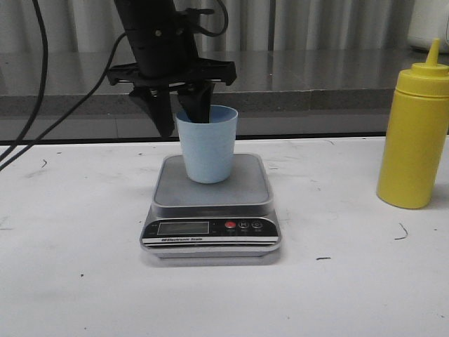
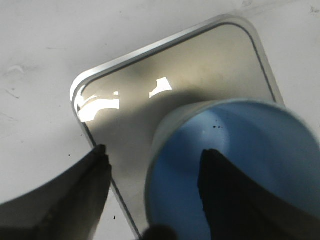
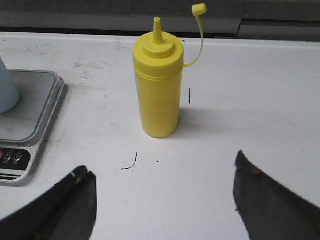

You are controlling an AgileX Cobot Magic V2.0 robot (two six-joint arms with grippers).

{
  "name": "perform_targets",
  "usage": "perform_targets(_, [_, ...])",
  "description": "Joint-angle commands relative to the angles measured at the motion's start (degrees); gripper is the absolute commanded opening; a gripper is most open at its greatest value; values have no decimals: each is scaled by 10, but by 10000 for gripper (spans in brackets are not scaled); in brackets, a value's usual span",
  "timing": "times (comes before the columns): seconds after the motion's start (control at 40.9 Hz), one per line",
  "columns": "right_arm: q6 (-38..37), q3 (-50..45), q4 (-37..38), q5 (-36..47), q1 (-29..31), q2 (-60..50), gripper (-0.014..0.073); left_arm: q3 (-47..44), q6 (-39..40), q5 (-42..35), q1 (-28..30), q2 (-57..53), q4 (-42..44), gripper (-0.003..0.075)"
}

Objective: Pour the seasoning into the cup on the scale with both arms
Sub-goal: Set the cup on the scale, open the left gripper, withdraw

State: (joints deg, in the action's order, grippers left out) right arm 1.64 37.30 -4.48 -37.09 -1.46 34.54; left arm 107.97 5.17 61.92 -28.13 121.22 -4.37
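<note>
My left gripper (image 1: 184, 116) hangs over the back of the scale (image 1: 210, 203) with its jaws straddling the rim of the cup (image 1: 207, 144): one finger (image 2: 235, 195) reaches down inside the blue wall, the other finger (image 2: 75, 195) stands outside it, over the platform's edge. There is a gap between the outer finger and the cup wall, so the jaws are parted and not clamped on the rim.

The cup stands upright on the steel platform, toward its rear half, with bare plate in front of it and a narrower strip on each side. The scale's black front panel with the red button (image 1: 230, 225) faces the near table edge.

My right gripper (image 3: 165, 200) is spread wide, holding nothing, its two fingers high over the white table (image 1: 84, 281). The seasoning (image 3: 158, 82) stands upright between and beyond them, well apart from both, its tip cover (image 3: 198, 8) off the nozzle and dangling on its tether. Open table lies all around the bottle; the scale's right edge is well to its side, with clear white surface between them.
</note>
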Motion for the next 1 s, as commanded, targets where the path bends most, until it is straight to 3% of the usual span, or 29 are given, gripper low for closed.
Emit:
perform_targets(0.0, [1,17,1,36,2,4,582,20,4,-11,-4,-48,-3,423])
perform_targets(0.343, [1,17,1,36,2,4,582,-13,-10,-38,-4,-188,-2,420])
perform_targets(0.538, [1,17,1,36,2,4,582,-152,-71,-92,-4,-318,-2,420])
perform_targets(0.759, [1,17,1,36,2,4,582,-333,-73,-166,-4,-468,14,420])
perform_targets(0.979, [1,17,1,36,2,4,582,-485,-73,-177,-4,-604,24,420])
